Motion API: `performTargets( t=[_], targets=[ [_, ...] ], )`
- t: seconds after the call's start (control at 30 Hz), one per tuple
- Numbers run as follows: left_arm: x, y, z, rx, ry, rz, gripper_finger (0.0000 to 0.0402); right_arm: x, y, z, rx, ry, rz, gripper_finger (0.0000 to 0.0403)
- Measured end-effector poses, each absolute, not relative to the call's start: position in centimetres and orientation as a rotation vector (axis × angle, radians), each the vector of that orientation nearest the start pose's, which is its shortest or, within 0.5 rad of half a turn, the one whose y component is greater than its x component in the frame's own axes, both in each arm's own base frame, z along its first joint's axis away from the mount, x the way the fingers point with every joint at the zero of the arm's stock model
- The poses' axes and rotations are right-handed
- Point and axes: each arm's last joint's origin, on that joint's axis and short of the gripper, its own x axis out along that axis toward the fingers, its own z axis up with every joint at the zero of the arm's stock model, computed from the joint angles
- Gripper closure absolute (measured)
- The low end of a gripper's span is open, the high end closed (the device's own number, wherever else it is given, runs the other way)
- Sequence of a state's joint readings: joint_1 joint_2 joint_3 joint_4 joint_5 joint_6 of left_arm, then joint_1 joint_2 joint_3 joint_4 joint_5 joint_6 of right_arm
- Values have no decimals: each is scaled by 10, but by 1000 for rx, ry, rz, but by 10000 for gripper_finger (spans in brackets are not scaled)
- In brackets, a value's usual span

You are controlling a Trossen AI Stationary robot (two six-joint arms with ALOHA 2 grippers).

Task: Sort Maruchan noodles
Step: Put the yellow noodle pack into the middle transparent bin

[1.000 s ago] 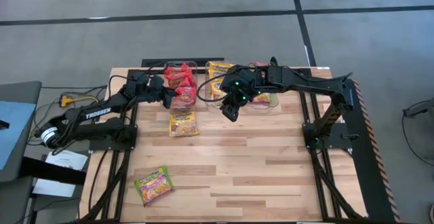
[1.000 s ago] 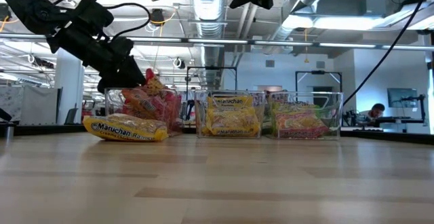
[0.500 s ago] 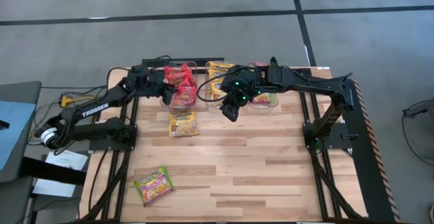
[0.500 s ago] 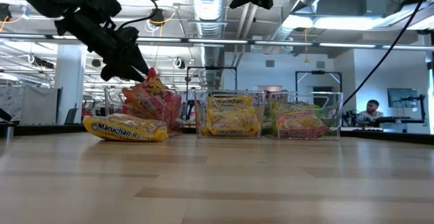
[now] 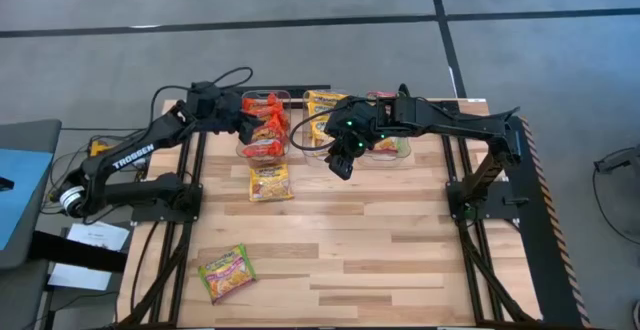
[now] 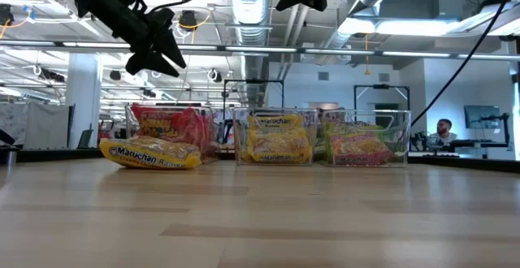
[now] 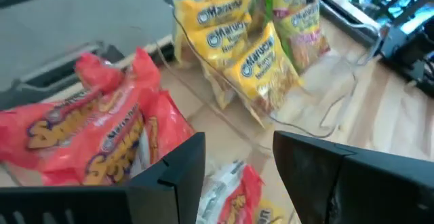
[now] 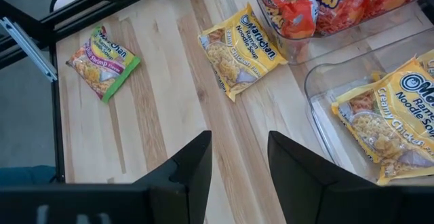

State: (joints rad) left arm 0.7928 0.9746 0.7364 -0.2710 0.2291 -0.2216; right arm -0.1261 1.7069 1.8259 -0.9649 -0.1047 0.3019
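– Below the right gripper (image 8: 237, 176), what is the table (image 5: 400, 240) like?
– Pale wood planks, smooth and matt.
– And the noodle packets (image 8: 242, 49) ahead of it?
– Glossy crinkled plastic (bright printing), beside clear, shiny plastic bins (image 8: 325, 115).

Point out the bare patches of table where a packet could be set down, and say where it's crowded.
Free: the wide wood right of the green packet, and the right half of the table in front of the bins. Crowded: the back edge, with three filled bins, both grippers above, and the yellow packet just in front.
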Motion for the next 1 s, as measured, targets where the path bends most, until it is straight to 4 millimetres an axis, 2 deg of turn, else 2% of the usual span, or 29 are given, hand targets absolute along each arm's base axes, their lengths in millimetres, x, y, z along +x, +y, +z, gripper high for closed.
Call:
performTargets(
  t=[0.17,0.3,0.43,0.67,0.8,1.0],
  targets=[
    [157,141,264,-509,482,571,242,354,-42,381,381,832,-147,236],
    [167,137,266,-561,437,434,242,353,-42,381,336,847,-128,236],
    [176,133,286,-570,323,290,242,351,-41,379,326,872,-122,236],
    [188,121,331,-512,224,190,242,344,-40,374,377,963,-153,236],
    [195,106,350,-499,204,112,242,334,-33,367,372,1094,-155,236],
    [204,76,366,-515,191,-28,242,327,-14,363,338,1196,-123,236]
  ],
)
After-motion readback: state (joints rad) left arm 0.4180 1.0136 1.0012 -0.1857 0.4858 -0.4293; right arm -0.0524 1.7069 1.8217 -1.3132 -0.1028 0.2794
